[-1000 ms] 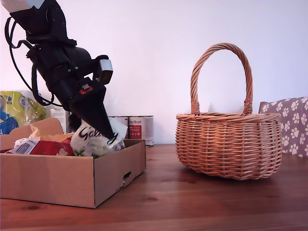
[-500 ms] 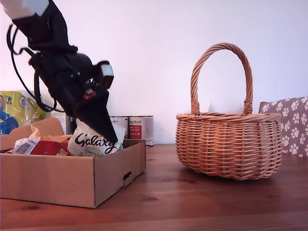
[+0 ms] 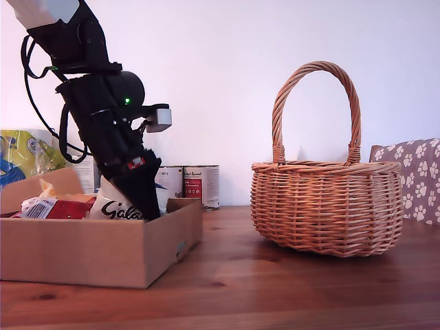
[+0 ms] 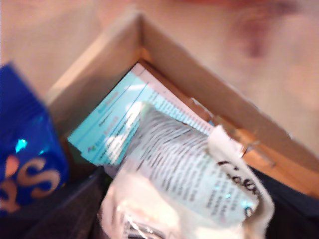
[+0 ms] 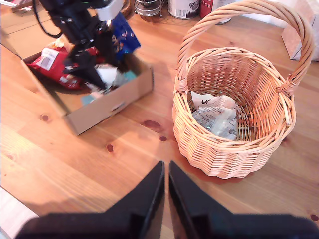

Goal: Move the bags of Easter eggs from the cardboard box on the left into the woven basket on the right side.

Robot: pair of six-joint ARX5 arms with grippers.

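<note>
Bag (image 3: pixel 118 208) of eggs is inside the box (image 3: pixel 96 251), at the box end nearer the basket (image 3: pixel 327 206), with its white top and dark script showing above the rim in the exterior view. My first gripper (image 3: pixel 141 199) reaches down into the box and its jaws are clamped on this bag. In the first wrist view the bag (image 4: pixel 199 184) is crumpled between the dark fingers, and its long axis runs away from the gripper toward a box corner; the picture is blurred. Under the bag lies a pale blue printed sheet (image 4: pixel 112 124), and a blue packet (image 4: pixel 25 164) is beside it. A red packet (image 3: pixel 58 210) lies in the box on the exterior view's left of the bag.

My second gripper (image 5: pixel 165 191) hangs high over the table (image 5: pixel 75 164), near the basket (image 5: pixel 234 149) and apart from the box (image 5: pixel 107 102); its jaws are nearly closed with only a thin gap and nothing between them. Two bags (image 5: pixel 214 114) lie on the basket floor. The tall arched handle (image 3: pixel 316 103) crosses over the basket opening. Tins (image 3: pixel 192 184) stand behind the box by the wall.
</note>
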